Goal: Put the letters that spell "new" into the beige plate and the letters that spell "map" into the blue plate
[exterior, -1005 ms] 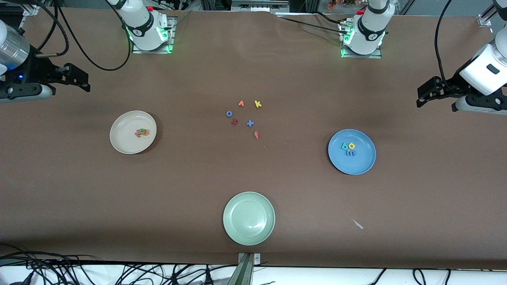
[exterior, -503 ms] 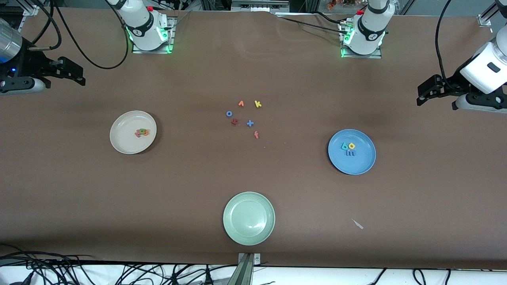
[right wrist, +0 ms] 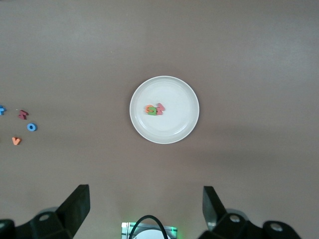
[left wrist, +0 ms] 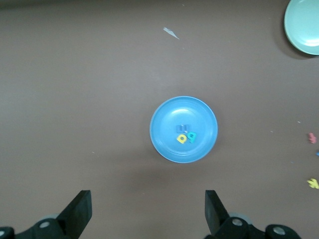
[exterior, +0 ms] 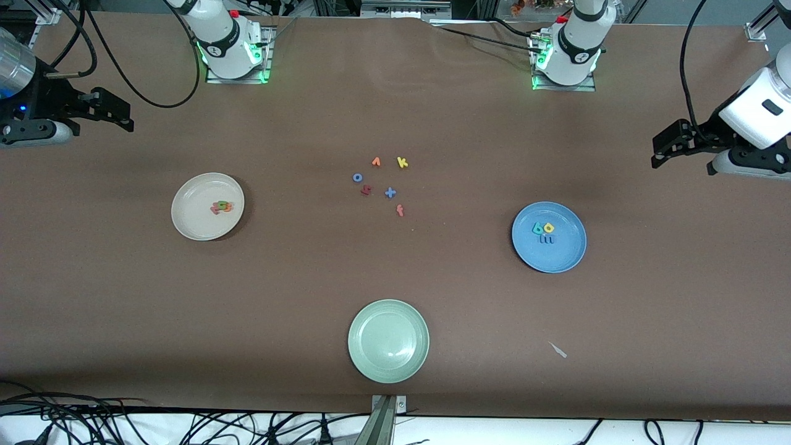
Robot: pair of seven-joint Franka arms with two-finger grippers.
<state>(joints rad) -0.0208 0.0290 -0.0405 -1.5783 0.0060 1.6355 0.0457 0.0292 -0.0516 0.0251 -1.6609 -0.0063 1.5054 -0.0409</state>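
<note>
Front view, right gripper (exterior: 117,114) drawn back, letters unmoved

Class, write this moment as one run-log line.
new letters: in beige plate | map letters: in blue plate | left gripper: open, empty | right gripper: open, empty

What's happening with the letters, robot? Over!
Left gripper and right gripper open, empty, waiting at the table ends. New letters in beige plate; map letters in blue plate. Nothing in the way.
</note>
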